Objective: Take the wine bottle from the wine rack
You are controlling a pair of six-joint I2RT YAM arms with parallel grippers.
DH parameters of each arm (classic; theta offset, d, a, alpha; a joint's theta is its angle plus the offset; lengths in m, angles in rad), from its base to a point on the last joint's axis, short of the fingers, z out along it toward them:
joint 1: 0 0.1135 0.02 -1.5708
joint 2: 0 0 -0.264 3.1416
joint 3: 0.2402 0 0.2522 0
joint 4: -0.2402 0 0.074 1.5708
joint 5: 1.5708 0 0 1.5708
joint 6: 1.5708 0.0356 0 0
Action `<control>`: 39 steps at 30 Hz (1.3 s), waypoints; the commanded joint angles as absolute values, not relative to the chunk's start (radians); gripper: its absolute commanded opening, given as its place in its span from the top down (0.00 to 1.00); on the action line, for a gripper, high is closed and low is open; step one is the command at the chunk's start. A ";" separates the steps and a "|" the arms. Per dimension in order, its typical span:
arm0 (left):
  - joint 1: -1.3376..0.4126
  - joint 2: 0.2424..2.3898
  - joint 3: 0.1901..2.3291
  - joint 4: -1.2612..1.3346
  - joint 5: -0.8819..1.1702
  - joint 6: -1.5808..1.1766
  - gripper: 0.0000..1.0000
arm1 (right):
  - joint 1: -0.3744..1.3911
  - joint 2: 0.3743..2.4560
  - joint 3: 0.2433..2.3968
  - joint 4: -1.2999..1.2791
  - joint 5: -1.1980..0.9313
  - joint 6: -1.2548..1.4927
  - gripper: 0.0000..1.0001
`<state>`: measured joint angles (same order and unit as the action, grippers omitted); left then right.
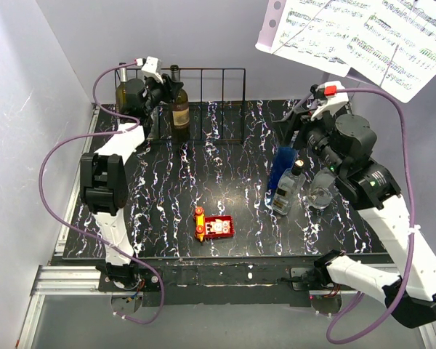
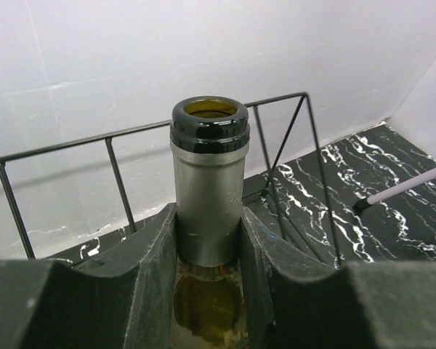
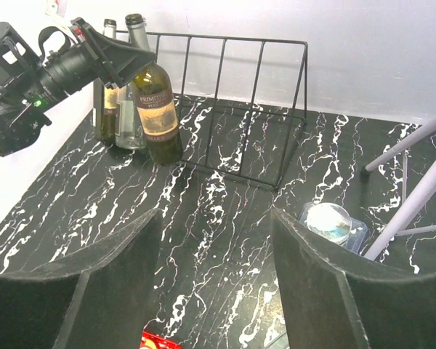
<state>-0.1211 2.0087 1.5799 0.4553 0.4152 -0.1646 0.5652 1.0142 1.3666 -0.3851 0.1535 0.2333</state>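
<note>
Left jaws on PRIMITIVO wine bottle (image 3: 157,109)

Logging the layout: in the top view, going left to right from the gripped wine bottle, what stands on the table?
wine bottle → small red object → blue bottle → clear bottle → clear glass
</note>
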 commanded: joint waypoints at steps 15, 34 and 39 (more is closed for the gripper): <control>-0.143 1.479 1.108 0.747 0.549 -0.256 1.00 | 0.581 0.937 1.269 -0.321 0.008 0.305 0.34; -0.350 1.083 0.693 0.761 0.729 -0.075 1.00 | 0.781 1.248 1.474 -0.235 -0.127 0.406 0.30; -0.374 1.072 0.698 0.726 0.719 -0.054 1.00 | 0.836 1.339 1.531 -0.216 -0.083 0.388 0.26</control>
